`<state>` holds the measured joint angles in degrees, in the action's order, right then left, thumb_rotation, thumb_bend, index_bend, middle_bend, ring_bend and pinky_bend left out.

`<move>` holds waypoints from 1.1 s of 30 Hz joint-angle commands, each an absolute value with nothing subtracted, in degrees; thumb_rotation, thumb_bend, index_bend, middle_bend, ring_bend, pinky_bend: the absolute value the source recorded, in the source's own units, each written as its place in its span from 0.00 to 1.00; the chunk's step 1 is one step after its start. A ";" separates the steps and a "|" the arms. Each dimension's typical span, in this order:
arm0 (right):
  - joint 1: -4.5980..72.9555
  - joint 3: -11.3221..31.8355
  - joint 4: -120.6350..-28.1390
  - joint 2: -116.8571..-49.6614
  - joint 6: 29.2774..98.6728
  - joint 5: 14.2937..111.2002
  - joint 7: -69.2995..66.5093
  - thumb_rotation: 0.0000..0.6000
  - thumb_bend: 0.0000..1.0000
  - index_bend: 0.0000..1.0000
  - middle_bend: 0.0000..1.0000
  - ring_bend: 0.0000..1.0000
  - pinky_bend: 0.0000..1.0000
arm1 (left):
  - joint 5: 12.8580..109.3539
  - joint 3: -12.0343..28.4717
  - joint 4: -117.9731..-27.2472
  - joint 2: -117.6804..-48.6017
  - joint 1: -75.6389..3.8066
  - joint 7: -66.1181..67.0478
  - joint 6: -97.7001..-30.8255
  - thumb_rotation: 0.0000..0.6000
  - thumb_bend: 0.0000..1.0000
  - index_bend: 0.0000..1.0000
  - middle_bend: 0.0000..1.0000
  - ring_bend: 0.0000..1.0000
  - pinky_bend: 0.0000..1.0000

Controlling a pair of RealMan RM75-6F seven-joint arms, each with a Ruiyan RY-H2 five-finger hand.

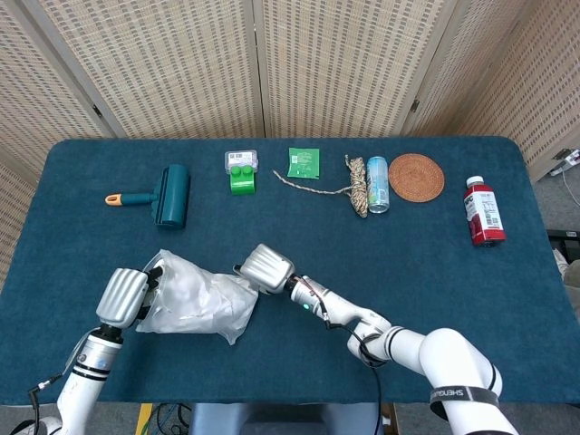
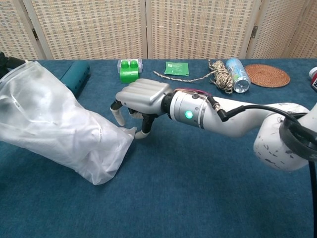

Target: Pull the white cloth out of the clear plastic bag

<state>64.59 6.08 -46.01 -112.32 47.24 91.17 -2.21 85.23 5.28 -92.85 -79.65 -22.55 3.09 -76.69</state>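
The clear plastic bag [image 1: 207, 304] [image 2: 74, 139] lies on its side at the front left of the blue table. The white cloth [image 2: 39, 111] shows dimly through it as a pale mass. My left hand [image 1: 124, 294] grips the bag's left end; the chest view shows only a dark bit of that hand [image 2: 7, 61] at the edge. My right hand [image 1: 264, 267] [image 2: 140, 96] hovers palm down at the bag's right end. Its fingers [image 2: 142, 132] are curled down and apart, holding nothing, with the tips right at the bag's corner.
Along the back of the table lie a teal lint roller [image 1: 169, 194], a green block [image 1: 241, 172], a green packet [image 1: 304, 162], a coil of rope [image 1: 357, 186], a can [image 1: 377, 184] and a woven coaster [image 1: 416, 177]. A red bottle [image 1: 483, 211] stands far right.
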 commanded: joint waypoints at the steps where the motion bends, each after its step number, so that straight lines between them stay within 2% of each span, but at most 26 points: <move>1: 64.85 6.04 -45.38 -112.76 47.19 91.11 -2.60 1.00 0.17 0.49 1.00 1.00 1.00 | 85.25 5.28 -92.81 -79.67 -22.53 3.01 -76.66 1.00 0.57 0.70 1.00 0.88 0.96; 14: 66.20 6.05 -41.82 -115.17 45.54 90.38 -3.75 1.00 0.21 0.50 1.00 1.00 1.00 | 85.17 5.31 -92.95 -79.63 -22.29 3.01 -76.51 1.00 0.57 0.70 1.00 0.88 0.96; 26: 66.52 5.79 -40.45 -115.92 44.93 89.92 -4.45 1.00 0.46 0.56 1.00 1.00 1.00 | 85.37 5.15 -92.43 -79.98 -22.04 2.77 -76.56 1.00 0.58 0.70 1.00 0.88 0.96; 33: 65.18 5.45 -42.21 -114.23 46.36 89.73 -3.25 1.00 0.47 0.59 1.00 1.00 1.00 | 84.98 5.18 -91.96 -79.87 -21.68 2.72 -76.67 1.00 0.58 0.70 1.00 0.88 0.96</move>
<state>65.45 5.50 -41.88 -114.55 46.09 89.81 -3.52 85.03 5.16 -92.02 -79.89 -21.71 2.72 -76.67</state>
